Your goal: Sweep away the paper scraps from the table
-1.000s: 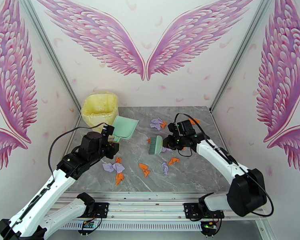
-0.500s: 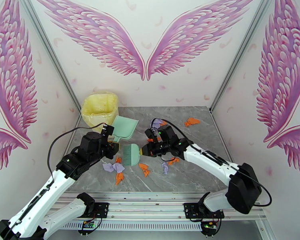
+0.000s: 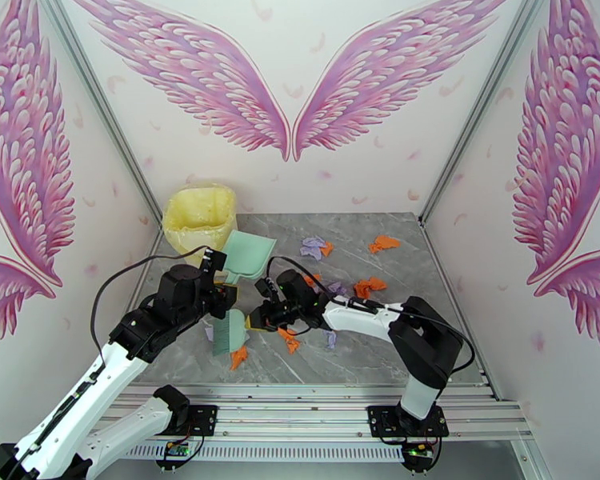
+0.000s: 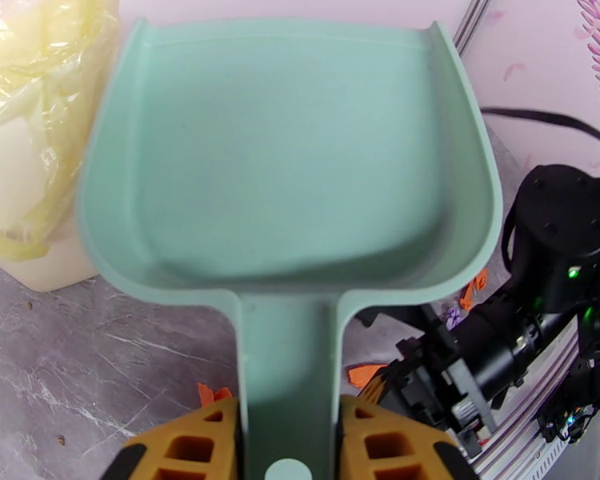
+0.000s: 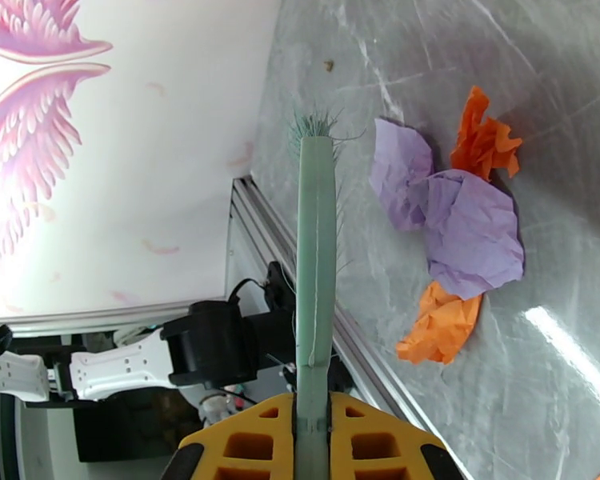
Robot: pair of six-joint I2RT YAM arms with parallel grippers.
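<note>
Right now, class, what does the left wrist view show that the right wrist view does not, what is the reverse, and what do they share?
Left wrist view: the mint dustpan, its handle clamped in the left gripper, and the yellow lined bin at its left. Right wrist view: the green brush, seen edge-on in the right gripper, next to crumpled lavender scraps. Shared: the grey table and orange paper scraps.

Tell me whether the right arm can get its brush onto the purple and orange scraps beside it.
Probably yes. The right gripper is shut on the brush, and the paper scraps lie close beside its bristles on the table, with nothing standing between them.
</note>
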